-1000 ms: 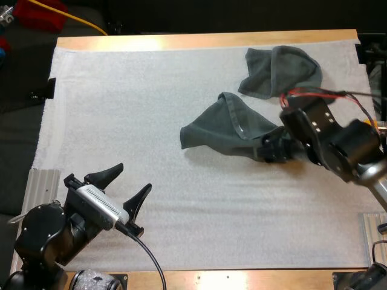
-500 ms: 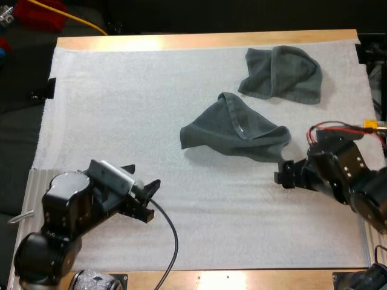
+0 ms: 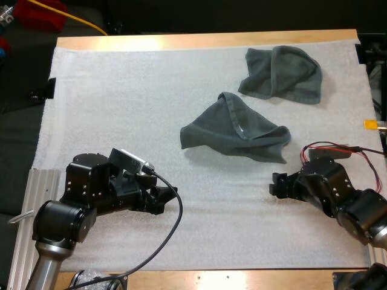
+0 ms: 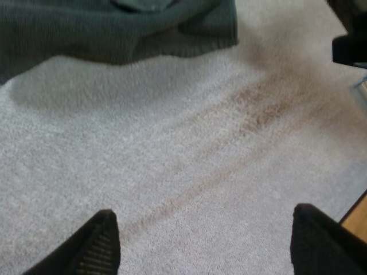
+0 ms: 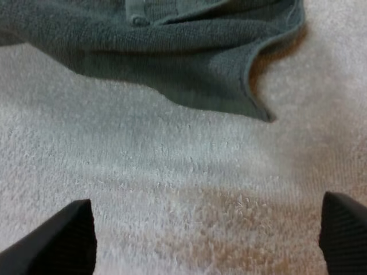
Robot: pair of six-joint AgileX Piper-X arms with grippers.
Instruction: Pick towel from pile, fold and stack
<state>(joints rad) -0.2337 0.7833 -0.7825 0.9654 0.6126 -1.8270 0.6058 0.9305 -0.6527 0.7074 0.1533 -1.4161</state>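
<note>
The towel [image 3: 236,130] lies crumpled just ahead of your right end effector [image 3: 275,186] and farther ahead of your left end effector [image 3: 166,199], both wide apart; it looks soft and limp, so pinch its near corner.

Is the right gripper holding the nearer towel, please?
No, the right gripper stands open over the mat, clear of the nearer towel.

A white mat [image 3: 151,90] covers nearly the whole wooden table [image 3: 199,40], whose bare wood shows as a strip along the far side and another along the near side. A ribbed metal plate [image 3: 42,181] lies at the mat's near left corner, and a black bracket [image 3: 45,90] sits at its left edge, farther back.
</note>
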